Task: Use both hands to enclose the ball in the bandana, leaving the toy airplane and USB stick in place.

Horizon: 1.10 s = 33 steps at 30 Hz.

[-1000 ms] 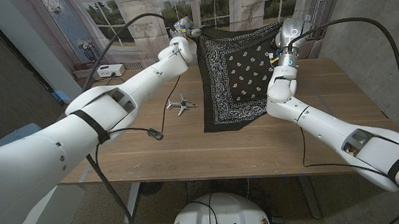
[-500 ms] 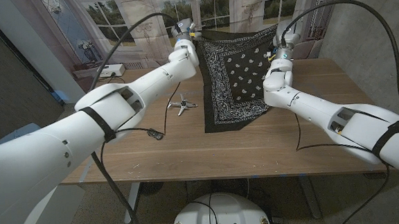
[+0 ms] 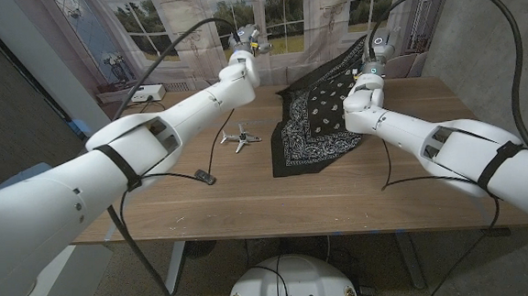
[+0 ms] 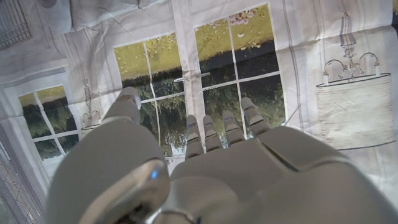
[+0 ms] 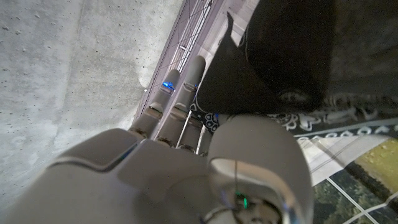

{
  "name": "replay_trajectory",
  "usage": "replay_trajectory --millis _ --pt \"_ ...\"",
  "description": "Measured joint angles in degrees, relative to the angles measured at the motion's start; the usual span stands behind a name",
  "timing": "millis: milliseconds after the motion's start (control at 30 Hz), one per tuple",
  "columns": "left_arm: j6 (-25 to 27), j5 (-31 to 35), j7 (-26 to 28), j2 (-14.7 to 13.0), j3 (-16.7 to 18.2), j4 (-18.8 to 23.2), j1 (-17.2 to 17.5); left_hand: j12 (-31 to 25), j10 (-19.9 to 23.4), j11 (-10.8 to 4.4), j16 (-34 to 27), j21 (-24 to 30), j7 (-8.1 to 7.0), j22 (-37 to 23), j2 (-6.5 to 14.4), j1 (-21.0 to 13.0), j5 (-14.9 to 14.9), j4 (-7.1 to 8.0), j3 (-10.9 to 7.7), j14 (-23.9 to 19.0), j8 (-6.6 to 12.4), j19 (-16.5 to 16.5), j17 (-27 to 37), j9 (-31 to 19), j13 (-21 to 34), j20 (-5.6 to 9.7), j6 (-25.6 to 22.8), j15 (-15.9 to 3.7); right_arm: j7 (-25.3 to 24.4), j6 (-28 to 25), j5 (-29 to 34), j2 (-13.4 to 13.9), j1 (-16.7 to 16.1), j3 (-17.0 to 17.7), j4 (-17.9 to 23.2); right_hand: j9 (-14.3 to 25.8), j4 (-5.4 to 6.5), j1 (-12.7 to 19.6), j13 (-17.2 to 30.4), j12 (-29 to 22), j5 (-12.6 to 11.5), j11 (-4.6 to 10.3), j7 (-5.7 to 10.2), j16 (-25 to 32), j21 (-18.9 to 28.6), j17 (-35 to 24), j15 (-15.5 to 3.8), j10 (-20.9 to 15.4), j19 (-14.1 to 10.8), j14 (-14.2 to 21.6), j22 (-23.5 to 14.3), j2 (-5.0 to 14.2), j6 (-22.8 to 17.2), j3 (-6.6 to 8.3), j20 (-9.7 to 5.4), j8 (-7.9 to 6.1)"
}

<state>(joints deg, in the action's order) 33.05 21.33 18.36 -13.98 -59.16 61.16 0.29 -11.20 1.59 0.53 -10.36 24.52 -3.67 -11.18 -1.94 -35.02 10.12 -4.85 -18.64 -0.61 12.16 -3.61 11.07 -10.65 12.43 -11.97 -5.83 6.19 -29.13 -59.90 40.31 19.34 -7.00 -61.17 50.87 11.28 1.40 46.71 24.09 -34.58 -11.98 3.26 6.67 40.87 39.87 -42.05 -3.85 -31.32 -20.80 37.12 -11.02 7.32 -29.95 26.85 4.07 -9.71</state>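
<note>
Cloth is the big thing here: the black bandana [image 3: 322,117] with white swirls is hanging up by one corner from the right hand [image 3: 375,47], and its low end is lying on the wooden table [image 3: 249,199]. In the right wrist view the right hand's fingers [image 5: 180,102] are opening, with the dark cloth still at them. The left hand [image 3: 245,41] is reaching high near the painted window backdrop [image 3: 182,15], and in the left wrist view its fingers [image 4: 224,127] are spreading out with nothing in them. I think it has just let go of another corner. I cannot see the ball, so it may be hiding under the cloth, but I cannot tell. The little toy airplane [image 3: 239,137] is sitting on the table just beside the bandana's edge, and the small USB stick [image 3: 207,178] is lying nearer the front, well apart from the cloth. Both are staying out of the way, as the job asks
</note>
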Motion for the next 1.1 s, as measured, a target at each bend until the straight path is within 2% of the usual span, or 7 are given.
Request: replay_trajectory --millis 300,400,567,733,933,967,1100 --pt "-2.24 -0.07 -4.9 -2.32 1.17 4.14 1.3 0.0 -1.05 0.3 0.0 -0.8 0.19 -0.16 0.31 1.08 0.0 0.43 0.43 0.92 -0.74 -1.46 0.0 0.0 -0.19 -0.3 1.15 0.57 8.26 -3.96 -2.18 2.12 2.73 -4.33 3.29 -0.2 4.0 -17.85 -6.82 16.25 -2.23 -6.05 -2.23 -19.71 -5.79 14.22 1.94 21.16 11.06 -21.21 0.64 -11.68 18.13 -10.95 6.91 -0.47" --pt "-2.76 0.04 -5.25 -3.01 1.8 5.6 1.93 0.0 -1.05 0.3 -0.08 -0.8 0.45 -0.16 0.31 1.08 0.0 0.43 0.43 0.92 -0.74 -1.46 0.0 0.0 -0.19 -0.31 0.89 0.57 10.98 -4.58 -3.34 3.96 3.02 -4.84 6.29 -0.2 4.26 -18.29 -8.0 17.88 -3.11 -6.05 -2.35 -20.98 -6.83 15.93 1.99 21.92 11.27 -22.23 0.64 -6.93 18.58 -9.75 6.98 -1.51" --pt "-3.16 0.33 -5.2 -3.5 2.61 6.96 2.78 -0.68 0.01 0.28 -0.7 -0.73 0.6 -0.16 0.9 1.12 0.0 0.34 0.33 -0.15 -0.74 -0.54 -0.14 0.0 -0.19 0.13 0.1 -0.5 10.69 -3.9 -5.87 8.3 -0.5 -1.08 14.17 -0.2 -0.2 -12.09 -9.19 18.06 -2.86 -5.16 -2.43 -20.99 -5.99 18.7 1.47 17.29 5.66 -18.52 0.63 -0.29 12.9 -4.96 4.69 -3.04" --pt "-6.0 -0.19 -3.58 -4.34 4.85 8.48 4.54 -0.91 0.64 0.51 -1.13 -0.34 0.31 -0.35 2.37 2.5 0.0 0.52 0.51 -0.65 -0.74 0.85 0.0 -0.01 -0.19 -0.09 -0.17 -0.99 6.26 -0.87 -8.15 12.21 -6.36 5.31 22.68 -0.2 -0.91 -13.43 -9.64 18.06 -1.03 -5.3 -2.27 -20.99 -5.48 19.75 1.48 14.6 3.28 -16.53 0.63 -1.63 9.47 -5.87 3.72 -3.93" --pt "-9.15 -2.09 -3.17 -5.68 9.13 9.86 7.4 -1.34 1.13 1.0 -1.13 -0.34 -1.36 -0.45 2.41 4.41 0.0 1.71 1.2 -1.22 -1.16 0.8 0.27 -0.01 -0.18 -0.1 0.62 -0.33 0.39 3.79 -10.92 14.2 -10.11 9.06 27.92 0.07 2.79 -23.24 -10.13 20.0 0.88 -5.96 -0.7 -23.17 -7.9 20.53 2.35 16.08 5.7 -20.56 0.63 -4.45 11.03 -11.19 7.15 -2.35" --pt "-14.1 -5.55 -3.27 -5.8 9.5 10.0 7.65 -1.34 1.13 1.0 -1.13 -0.34 -1.36 -0.45 2.4 4.56 0.0 1.7 1.2 -1.14 -1.16 0.43 0.27 -0.01 -0.18 -0.02 0.62 -0.24 -0.11 4.39 -11.4 16.17 -15.29 14.37 34.89 0.07 2.49 -23.54 -10.28 20.56 0.89 -6.01 -0.4 -23.89 -8.74 20.97 3.02 17.07 6.7 -21.65 0.63 -4.57 11.41 -11.35 7.71 -2.11" --pt "-18.37 -8.67 -3.8 -6.71 12.19 11.77 9.7 -1.34 1.13 1.0 -1.13 -0.59 -1.0 -0.44 2.73 5.16 0.0 1.94 1.44 -1.13 -1.17 0.29 0.27 -0.01 -0.18 0.01 0.26 -0.24 -0.88 6.55 -14.93 19.32 -19.04 19.08 42.09 -0.1 -5.78 -15.78 -10.79 23.39 1.18 -6.03 -1.59 -27.66 -13.39 23.29 5.82 25.13 11.51 -29.41 0.63 -4.28 21.89 -7.87 8.04 -0.4"
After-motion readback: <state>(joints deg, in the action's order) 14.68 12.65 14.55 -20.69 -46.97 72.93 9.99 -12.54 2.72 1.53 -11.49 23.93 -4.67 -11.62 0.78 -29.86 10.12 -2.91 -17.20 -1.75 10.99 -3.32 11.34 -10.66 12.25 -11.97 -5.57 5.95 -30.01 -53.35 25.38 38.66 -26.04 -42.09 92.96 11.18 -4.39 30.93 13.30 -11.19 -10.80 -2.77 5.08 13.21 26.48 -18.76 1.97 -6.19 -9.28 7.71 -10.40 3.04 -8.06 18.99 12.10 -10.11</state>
